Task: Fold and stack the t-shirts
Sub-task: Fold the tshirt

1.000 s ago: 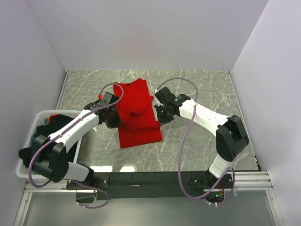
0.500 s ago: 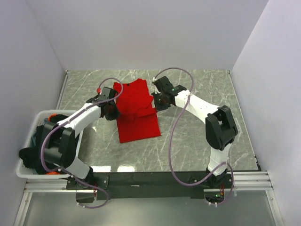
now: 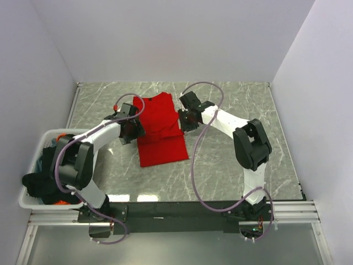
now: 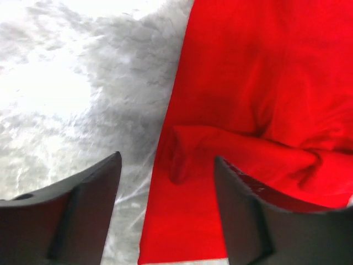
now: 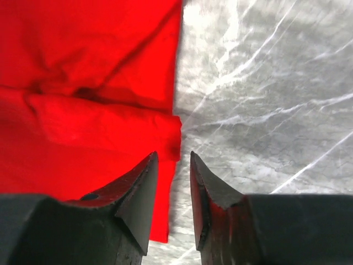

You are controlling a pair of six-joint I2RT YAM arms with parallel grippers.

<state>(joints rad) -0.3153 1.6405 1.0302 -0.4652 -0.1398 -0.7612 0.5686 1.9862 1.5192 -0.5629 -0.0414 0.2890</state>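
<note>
A bright red t-shirt (image 3: 160,132) lies partly folded on the marble table, with a folded layer lying across its middle. My left gripper (image 3: 131,129) is at the shirt's left edge. In the left wrist view, the left gripper (image 4: 167,160) is wide open over that edge, with the fold's corner (image 4: 185,149) just beyond the tips. My right gripper (image 3: 184,119) is at the shirt's right edge. The right wrist view shows the right gripper (image 5: 173,155) open by a narrow gap, nothing between its fingers, with the red fold corner (image 5: 168,132) just ahead. Dark t-shirts (image 3: 41,185) are piled in the basket.
A white plastic basket (image 3: 52,132) stands at the table's left edge beside the left arm's base. White walls close in the table at the back and on both sides. Bare marble (image 3: 237,149) lies to the right of the shirt.
Both grippers carried the shirt's side edges toward the far end, then opened and let go of the cloth. The folded layer now rests on the shirt.
</note>
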